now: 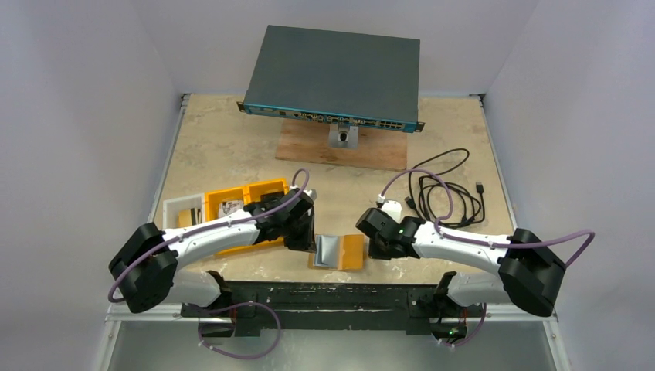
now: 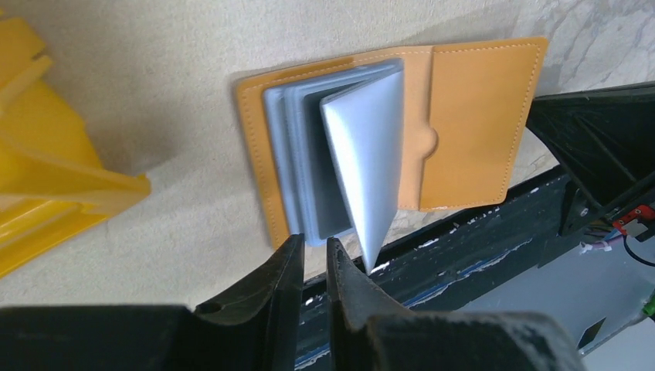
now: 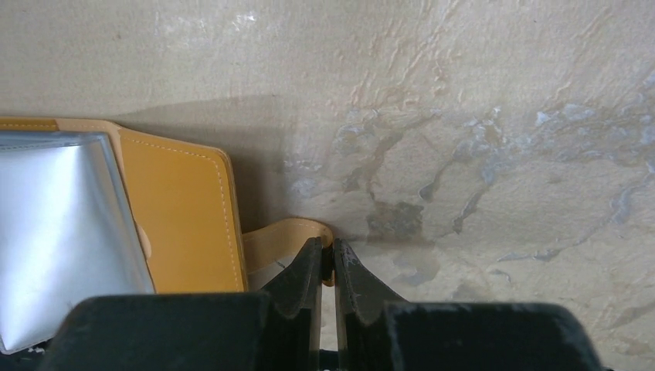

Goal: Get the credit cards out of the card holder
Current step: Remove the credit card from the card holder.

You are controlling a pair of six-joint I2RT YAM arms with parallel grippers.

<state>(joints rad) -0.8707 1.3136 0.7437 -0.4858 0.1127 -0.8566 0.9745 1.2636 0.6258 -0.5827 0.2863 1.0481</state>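
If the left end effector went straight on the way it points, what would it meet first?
Most likely the near edge of the grey plastic sleeves fanned in the open card holder; the left end effector tips sit almost at it, though depth is unclear.

Table (image 1: 232, 147): beige marbled top, metal edging. Pale walls (image 1: 85, 116) close it in at 9, 12 and 3 o'clock. Light even, shadows soft. Grey switch (image 1: 336, 73) on a wooden board (image 1: 340, 151) at 12 o'clock. Black cable (image 1: 423, 192) coiled at 2 o'clock. Yellow tray (image 1: 263, 189) at 9 o'clock. Black rail (image 1: 324, 295) at 6 o'clock.
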